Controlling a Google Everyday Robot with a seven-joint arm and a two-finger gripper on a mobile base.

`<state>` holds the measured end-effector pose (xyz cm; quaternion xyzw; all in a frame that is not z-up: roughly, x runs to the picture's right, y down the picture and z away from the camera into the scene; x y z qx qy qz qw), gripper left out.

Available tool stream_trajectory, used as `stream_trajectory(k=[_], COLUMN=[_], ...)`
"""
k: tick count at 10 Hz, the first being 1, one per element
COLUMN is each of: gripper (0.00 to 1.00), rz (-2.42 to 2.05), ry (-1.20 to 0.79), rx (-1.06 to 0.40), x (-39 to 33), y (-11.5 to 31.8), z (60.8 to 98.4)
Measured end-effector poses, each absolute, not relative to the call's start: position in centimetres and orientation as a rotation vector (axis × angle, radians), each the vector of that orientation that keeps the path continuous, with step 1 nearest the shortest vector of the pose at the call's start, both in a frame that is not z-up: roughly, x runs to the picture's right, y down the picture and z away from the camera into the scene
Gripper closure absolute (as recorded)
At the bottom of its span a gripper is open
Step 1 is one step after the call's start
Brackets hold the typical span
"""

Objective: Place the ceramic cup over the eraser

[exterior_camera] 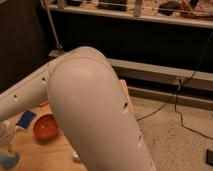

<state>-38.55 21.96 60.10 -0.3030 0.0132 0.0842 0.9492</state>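
One small round light-blue glossy ceramic cup (8, 159) at wooden tabletop (44, 151) edge, pale hand (6, 132) just above it, grip cannot be told, one orange-red bowl (46, 125) nearby

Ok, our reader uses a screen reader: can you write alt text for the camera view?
A white robot arm fills the middle, hiding much of a wooden table. Its gripper appears at the left edge above a blue cup, near a red bowl and blue pad.
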Motion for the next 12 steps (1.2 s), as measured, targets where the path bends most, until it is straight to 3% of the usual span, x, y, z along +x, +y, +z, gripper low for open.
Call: stream_trajectory(k=[5, 12], gripper=[0.35, 0.35], rz=[0.175, 0.085], ry=[0.021, -0.143], rx=[-0.607, -0.560], x=[-38.7, -46.4], y=[21.8, 22.4], z=[60.3, 60.6])
